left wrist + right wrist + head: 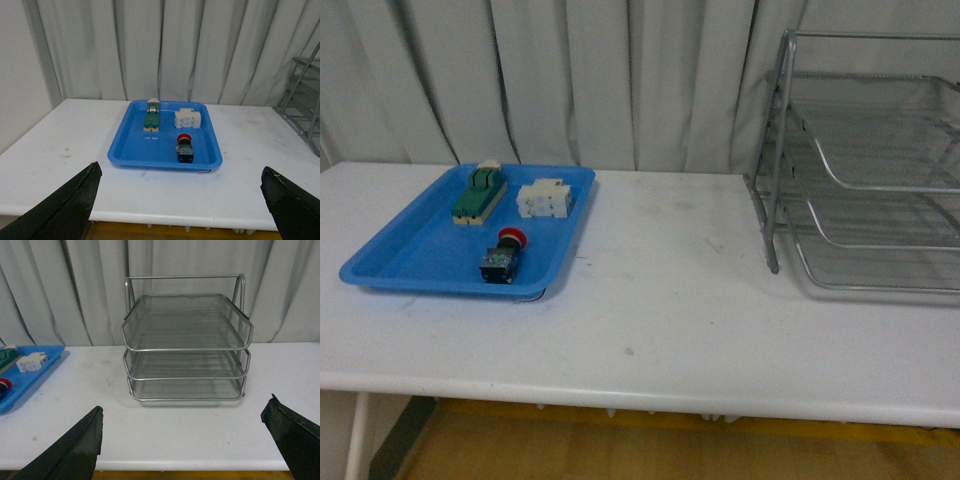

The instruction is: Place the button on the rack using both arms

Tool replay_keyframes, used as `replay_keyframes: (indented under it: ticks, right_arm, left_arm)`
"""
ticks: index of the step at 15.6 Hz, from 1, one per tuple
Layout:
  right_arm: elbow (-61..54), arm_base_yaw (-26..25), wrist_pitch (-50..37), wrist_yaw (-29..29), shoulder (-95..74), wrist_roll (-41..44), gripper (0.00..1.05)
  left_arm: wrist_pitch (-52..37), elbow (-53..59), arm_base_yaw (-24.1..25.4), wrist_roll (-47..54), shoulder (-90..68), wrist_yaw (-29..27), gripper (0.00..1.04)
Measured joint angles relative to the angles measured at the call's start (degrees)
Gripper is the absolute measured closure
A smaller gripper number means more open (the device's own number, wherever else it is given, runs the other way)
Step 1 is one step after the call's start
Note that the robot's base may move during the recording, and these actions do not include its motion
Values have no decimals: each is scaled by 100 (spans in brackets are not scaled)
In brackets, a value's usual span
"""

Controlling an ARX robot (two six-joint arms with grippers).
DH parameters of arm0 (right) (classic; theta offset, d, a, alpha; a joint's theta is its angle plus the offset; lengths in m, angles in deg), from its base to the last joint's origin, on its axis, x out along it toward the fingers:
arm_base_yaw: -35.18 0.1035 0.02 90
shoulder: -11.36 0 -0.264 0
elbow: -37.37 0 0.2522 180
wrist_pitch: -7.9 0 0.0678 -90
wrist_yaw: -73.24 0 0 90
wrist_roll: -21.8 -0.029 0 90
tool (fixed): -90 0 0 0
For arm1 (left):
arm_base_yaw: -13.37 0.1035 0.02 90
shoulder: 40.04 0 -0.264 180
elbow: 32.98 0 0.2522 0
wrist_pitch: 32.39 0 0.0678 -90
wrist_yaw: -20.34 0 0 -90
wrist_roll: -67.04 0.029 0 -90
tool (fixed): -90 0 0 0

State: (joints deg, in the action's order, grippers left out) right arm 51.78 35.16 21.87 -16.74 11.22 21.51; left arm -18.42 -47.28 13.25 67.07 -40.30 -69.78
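Observation:
The button [502, 258], with a red cap and dark body, lies in the front part of the blue tray [410, 262]; it also shows in the left wrist view [185, 148]. The silver wire rack [865, 165] stands at the table's right; it stands in the middle of the right wrist view [186, 342]. My left gripper [182, 210] is open and empty, well short of the tray, at the table's front edge. My right gripper [185, 445] is open and empty, facing the rack from the front edge. Neither arm shows in the front view.
In the tray a green-and-beige block [480, 195] and a white block [544, 198] lie behind the button. The white table [660, 300] has a grey curtain behind it. The tray's corner with the red cap shows in the right wrist view [20, 382].

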Motion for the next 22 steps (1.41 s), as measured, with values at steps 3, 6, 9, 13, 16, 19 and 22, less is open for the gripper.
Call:
replay_keyframes:
  ticks: [3,6,9,13,16,19,22]
  right_arm:
    - [0,0,0,0,0,0,6]
    - [0,0,0,0,0,0,6]
    - [0,0,0,0,0,0,6]
    - [0,0,0,0,0,0,6]
    - [0,0,0,0,0,0,6]
    - [0,0,0,0,0,0,6]
    - [0,0,0,0,0,0,6]
  left_arm:
    - [0,0,0,0,0,0,7]
    - [0,0,0,0,0,0,7]
    - [0,0,0,0,0,0,7]
    - [0,0,0,0,0,0,7]
    - [0,0,0,0,0,0,7]
    - [0,0,0,0,0,0,7]
    - [0,0,0,0,0,0,7]
